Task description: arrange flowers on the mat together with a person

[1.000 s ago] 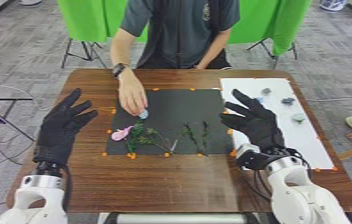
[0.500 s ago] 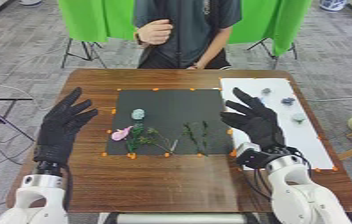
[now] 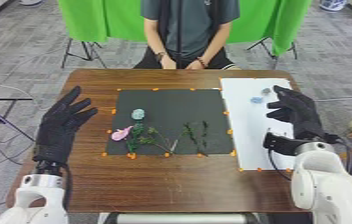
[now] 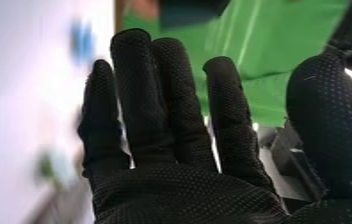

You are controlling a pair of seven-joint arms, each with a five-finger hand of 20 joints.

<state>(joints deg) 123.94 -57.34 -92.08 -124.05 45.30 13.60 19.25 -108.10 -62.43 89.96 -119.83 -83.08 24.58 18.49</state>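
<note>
Nearest, the left robot hand is held open over the left of the bench. The right robot hand, open too, has been shifted rightward over the white sheet. On the mat, sprigs and a pink flower are laid, then a pale flower. Farther right, a blue flower is seen on the sheet: probably light, easily crushed, best pinched by its bloom. Beyond, the person's hand, raised before, has been lowered.

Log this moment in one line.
right hand: open over white sheet | left hand: open beside black mat | pink flower: on mat
</note>
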